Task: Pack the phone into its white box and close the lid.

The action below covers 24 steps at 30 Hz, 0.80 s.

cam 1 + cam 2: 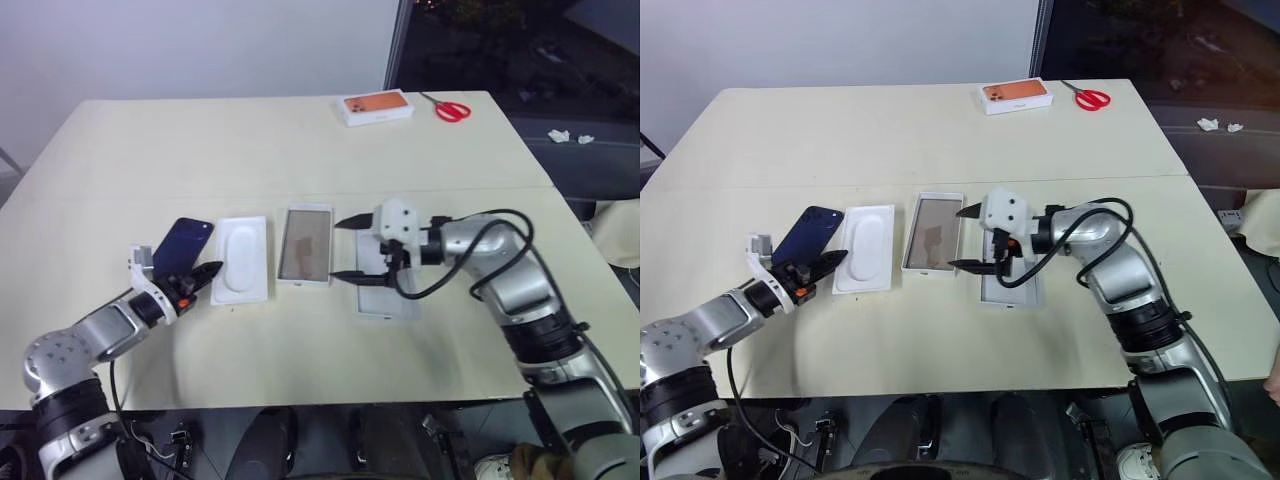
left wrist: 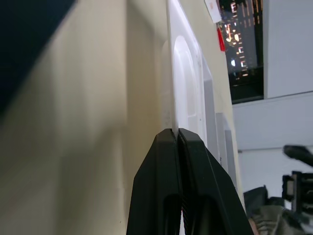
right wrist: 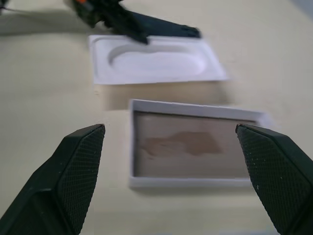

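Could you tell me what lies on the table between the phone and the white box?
The thin white insert with an oval recess lies between the phone and the white box, seen in both eye views.

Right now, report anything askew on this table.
The phone is turned at an angle beside the left gripper, which holds the insert by its edge, raised off the table, while the phone and white box lie flat. The phone is not gripped.

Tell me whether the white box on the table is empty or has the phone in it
Empty. The white box shows its bare brownish floor, and the phone lies flat beside the left gripper, left of the white insert.
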Each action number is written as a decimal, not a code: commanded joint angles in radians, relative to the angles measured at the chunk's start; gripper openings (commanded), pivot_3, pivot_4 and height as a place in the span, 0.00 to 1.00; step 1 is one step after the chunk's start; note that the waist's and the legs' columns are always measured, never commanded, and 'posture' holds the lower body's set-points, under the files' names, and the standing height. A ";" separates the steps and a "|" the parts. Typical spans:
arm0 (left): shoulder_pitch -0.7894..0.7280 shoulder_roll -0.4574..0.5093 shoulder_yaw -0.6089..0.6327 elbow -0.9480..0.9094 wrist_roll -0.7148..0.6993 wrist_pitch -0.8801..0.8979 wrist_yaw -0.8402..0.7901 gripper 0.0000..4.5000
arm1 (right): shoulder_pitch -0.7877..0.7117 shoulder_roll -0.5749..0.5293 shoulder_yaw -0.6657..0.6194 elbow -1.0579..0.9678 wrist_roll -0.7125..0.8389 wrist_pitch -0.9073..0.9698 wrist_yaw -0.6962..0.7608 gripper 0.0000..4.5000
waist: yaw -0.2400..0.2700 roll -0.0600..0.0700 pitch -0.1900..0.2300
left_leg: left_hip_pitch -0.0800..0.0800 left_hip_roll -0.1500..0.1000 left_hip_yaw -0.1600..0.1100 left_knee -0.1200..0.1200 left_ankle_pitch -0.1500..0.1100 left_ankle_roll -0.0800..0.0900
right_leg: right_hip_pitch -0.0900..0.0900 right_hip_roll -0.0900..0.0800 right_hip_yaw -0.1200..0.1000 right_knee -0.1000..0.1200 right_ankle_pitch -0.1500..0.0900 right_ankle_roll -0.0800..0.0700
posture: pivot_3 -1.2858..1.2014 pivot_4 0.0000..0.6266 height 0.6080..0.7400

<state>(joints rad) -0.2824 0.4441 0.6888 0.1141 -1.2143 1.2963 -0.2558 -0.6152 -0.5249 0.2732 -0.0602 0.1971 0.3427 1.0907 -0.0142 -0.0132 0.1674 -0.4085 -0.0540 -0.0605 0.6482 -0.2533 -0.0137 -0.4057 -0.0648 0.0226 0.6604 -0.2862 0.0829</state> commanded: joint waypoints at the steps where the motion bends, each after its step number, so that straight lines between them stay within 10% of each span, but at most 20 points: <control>1: -0.025 0.053 0.037 -0.018 -0.054 -0.005 0.000 0.01 | -0.045 0.058 0.042 0.035 -0.018 0.020 -0.022 1.00 | 0.000 0.000 0.000 | 0.000 0.000 0.000 0.000 0.000 0.000 | 0.000 0.000 0.000 0.000 0.000 0.000 | 0.52 0.24 1.00; 8: -0.028 0.105 0.029 -0.055 -0.081 -0.015 0.002 0.01 | -0.068 0.180 0.137 0.210 -0.142 -0.019 -0.118 1.00 | 0.003 0.000 0.000 | 0.000 0.000 0.000 0.000 0.003 -0.006 | -0.001 0.000 0.000 0.001 0.000 0.000 | 0.52 0.24 1.00; 11: -0.012 0.107 0.024 -0.079 -0.087 -0.020 0.007 0.00 | -0.068 0.193 0.140 0.220 -0.137 -0.021 -0.105 0.82 | 0.000 -0.001 0.000 | -0.001 -0.001 0.000 0.000 0.003 -0.006 | -0.001 -0.001 0.000 0.001 0.000 0.000 | 0.52 0.24 1.00; 18: 0.012 0.100 0.014 -0.103 -0.109 -0.037 0.026 0.00 | -0.054 0.186 0.161 0.250 -0.157 -0.046 -0.065 0.01 | -0.003 -0.001 0.000 | -0.001 -0.001 0.000 -0.001 0.003 -0.006 | -0.002 0.000 0.000 0.001 0.000 0.000 | 0.52 0.24 1.00; 24: 0.012 0.106 -0.003 -0.096 -0.127 -0.028 0.039 0.00 | -0.030 0.164 0.168 0.263 -0.179 -0.084 -0.045 0.01 | -0.003 -0.001 0.000 | -0.001 -0.001 0.000 -0.001 0.003 -0.006 | -0.002 0.000 0.000 0.001 0.000 0.000 | 0.52 0.24 1.00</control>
<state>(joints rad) -0.2700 0.5389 0.6801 0.0381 -1.3111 1.2746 -0.2210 -0.6576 -0.3524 0.4420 0.2050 0.0225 0.2745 1.0337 -0.0168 -0.0141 0.1671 -0.4091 -0.0547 -0.0604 0.6473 -0.2500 -0.0194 -0.4072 -0.0649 0.0230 0.6612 -0.2863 0.0829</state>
